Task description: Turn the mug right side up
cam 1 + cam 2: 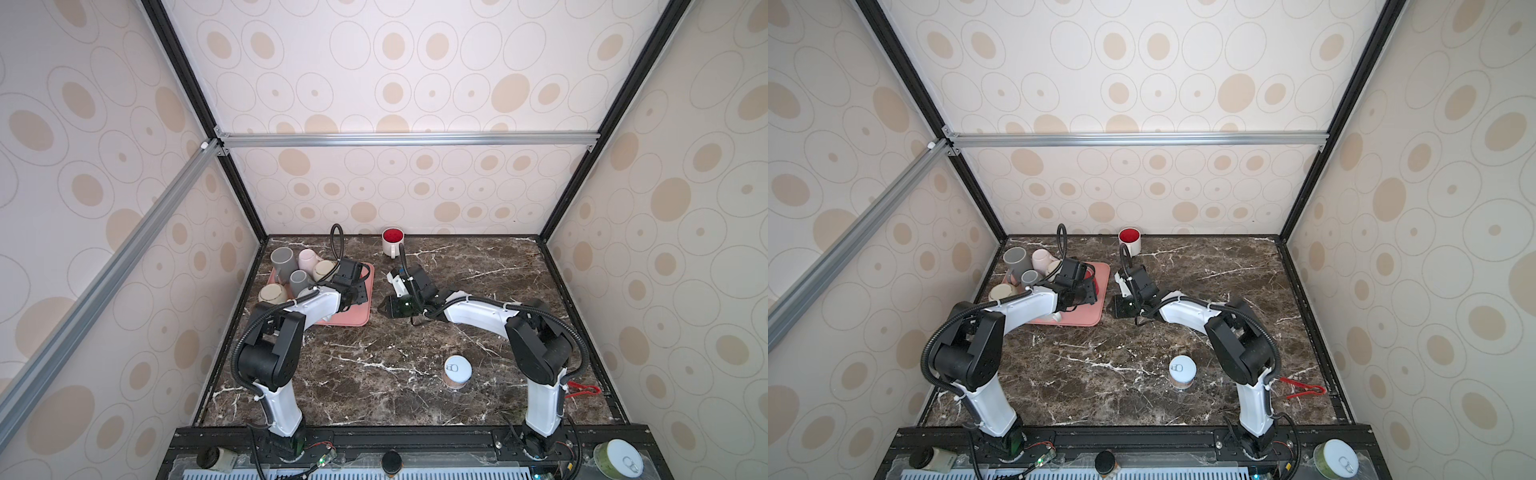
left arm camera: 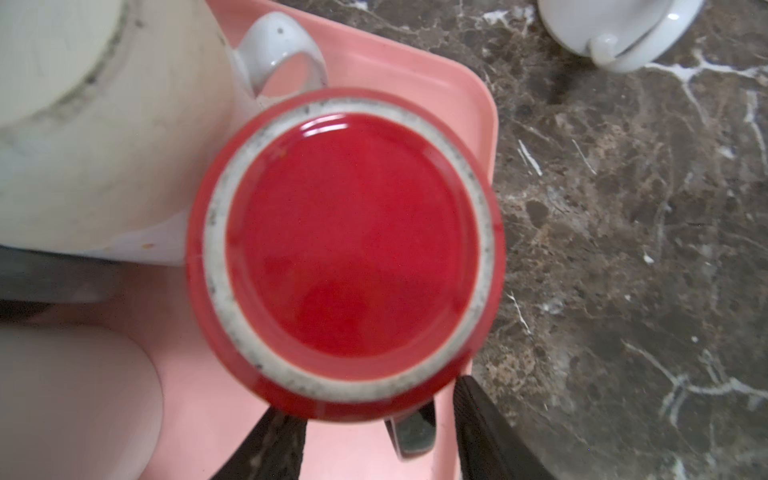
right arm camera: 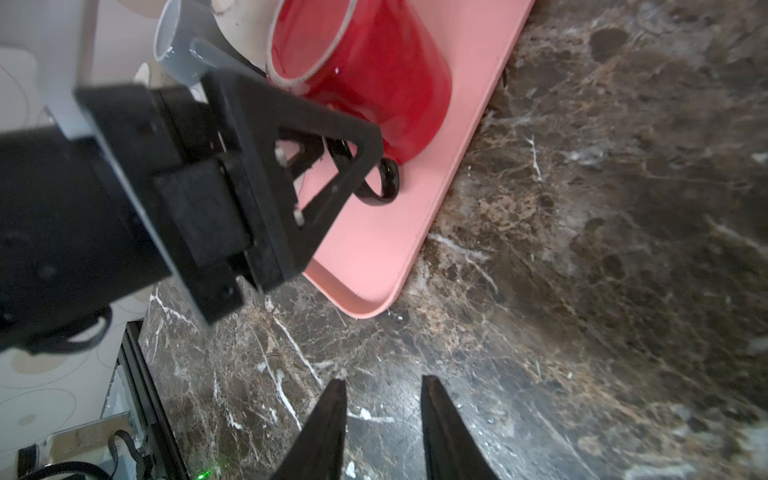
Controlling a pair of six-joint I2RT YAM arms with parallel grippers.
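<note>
Both gape empty: right tool [image 3: 382,399] idle, left tool [image 2: 382,419] straddling the handle [image 2: 415,432] of the red mug [image 2: 353,241], base-up at 2 o'clock on the pink tray [image 2: 415,70]; grasping seems in hand, needing a firm pinch next.

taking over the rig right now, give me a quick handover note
Left gripper: open, jaws either side of the handle of the red mug, not closed on it.
Right gripper: open, empty, above the marble table beside the pink tray.
Red mug: upside down on the tray, base up.
Done: approach only; mug not yet turned.
Left: grip, lift, flip, set down mouth up.
</note>
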